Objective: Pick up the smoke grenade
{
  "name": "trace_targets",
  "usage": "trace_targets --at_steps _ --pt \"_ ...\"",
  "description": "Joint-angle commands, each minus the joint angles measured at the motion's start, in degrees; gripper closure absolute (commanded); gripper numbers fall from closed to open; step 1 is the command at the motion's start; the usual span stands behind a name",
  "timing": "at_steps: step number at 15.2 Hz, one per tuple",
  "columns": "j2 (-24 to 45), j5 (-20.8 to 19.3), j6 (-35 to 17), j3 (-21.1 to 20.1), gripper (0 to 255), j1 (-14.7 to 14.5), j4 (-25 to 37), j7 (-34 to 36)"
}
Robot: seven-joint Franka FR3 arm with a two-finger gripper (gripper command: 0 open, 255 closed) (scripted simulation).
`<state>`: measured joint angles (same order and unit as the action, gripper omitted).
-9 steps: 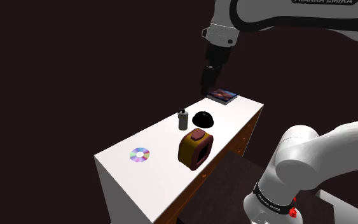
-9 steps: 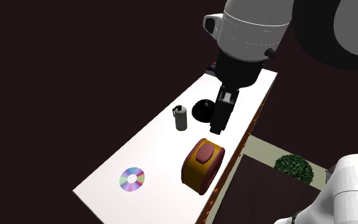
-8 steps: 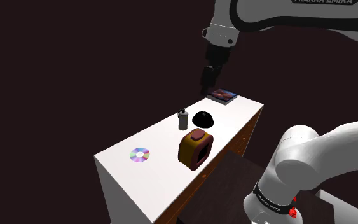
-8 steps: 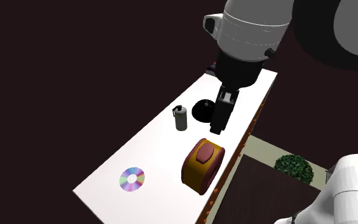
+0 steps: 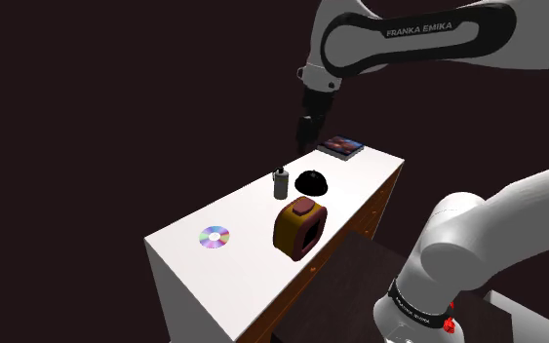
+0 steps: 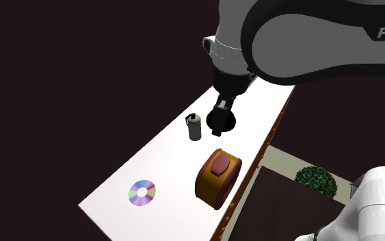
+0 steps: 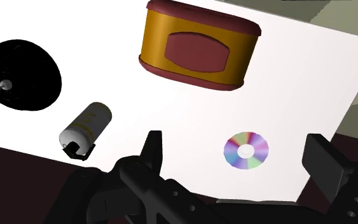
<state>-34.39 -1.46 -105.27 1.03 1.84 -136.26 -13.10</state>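
The smoke grenade (image 5: 281, 183) is a small grey can with a dark cap, standing upright near the middle of the white table (image 5: 243, 268). In the second exterior view the grenade (image 6: 195, 127) stands just left of a black dome. My black gripper (image 5: 306, 129) hangs well above the table, higher than the grenade and toward its far side. In the second exterior view the gripper (image 6: 221, 113) overlaps the black dome. In the wrist view the gripper (image 7: 234, 141) is open with nothing between its fingers, and the grenade (image 7: 86, 127) lies off beyond one finger (image 7: 152, 147).
A black dome (image 5: 312, 181) sits right beside the grenade. An orange box with a maroon top (image 5: 299, 226) stands near the table's front edge. A shiny disc (image 5: 215, 237) lies toward the shoulder view's left, a flat book (image 5: 341, 146) at the far end. A plant (image 6: 315, 179) stands on the floor.
The arm has swung and the gripper has shifted toward the shoulder view's left, closer to a spot above the grenade and dome. Nothing on the table moved.
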Motion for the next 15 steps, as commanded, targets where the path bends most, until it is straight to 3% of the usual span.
trace_targets --at_steps 1,15 --pt "3.16 -0.69 -2.70 1.40 0 0.66 0.18 -1.60" --pt "30.39 -0.76 -18.01 8.96 0 3.93 9.64 -11.72"
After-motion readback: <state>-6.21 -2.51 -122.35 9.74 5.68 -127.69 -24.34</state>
